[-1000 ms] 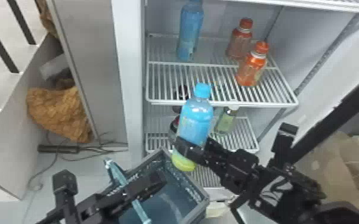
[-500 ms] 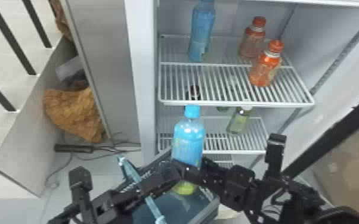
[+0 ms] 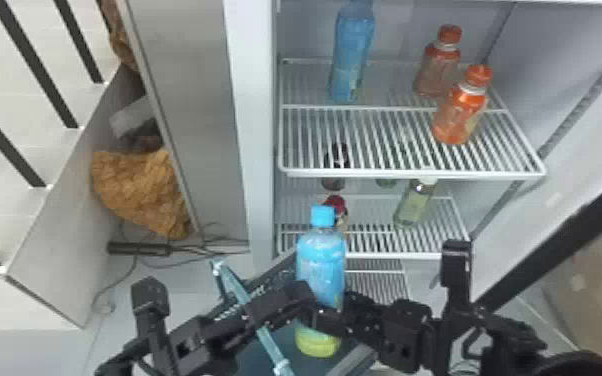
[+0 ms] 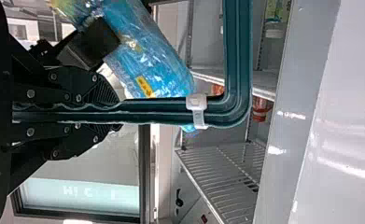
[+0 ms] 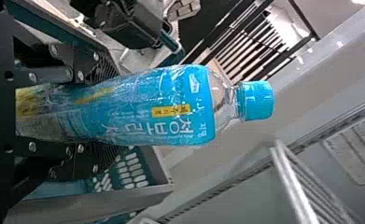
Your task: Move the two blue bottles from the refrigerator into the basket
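Observation:
My right gripper [image 3: 332, 320] is shut around the lower part of a blue bottle [image 3: 321, 260], which stands nearly upright above the basket [image 3: 350, 362]. In the right wrist view the bottle [image 5: 171, 107] runs out between the fingers of the gripper [image 5: 112, 112], cap outward, beside the basket [image 5: 91, 205]. My left gripper [image 3: 275, 307] is shut on the basket's teal handle [image 3: 250, 305]; the left wrist view has the handle [image 4: 238, 60] clamped in this gripper [image 4: 117, 112], the bottle [image 4: 147, 65] close by. Another blue bottle [image 3: 352, 55] stands on the refrigerator's upper shelf.
Two orange-capped bottles [image 3: 460, 112] stand to the right on the upper shelf [image 3: 365, 172]. A pale green bottle [image 3: 415, 202] and dark bottles are lower down. The refrigerator's side wall [image 3: 252, 125] rises behind the basket; cables [image 3: 140, 247] lie on the floor at left.
The right gripper has carried the bottle leftward, closer to the left gripper, and the bottle is more upright. The refrigerator has shifted right in the head view. The left gripper keeps hold of the handle.

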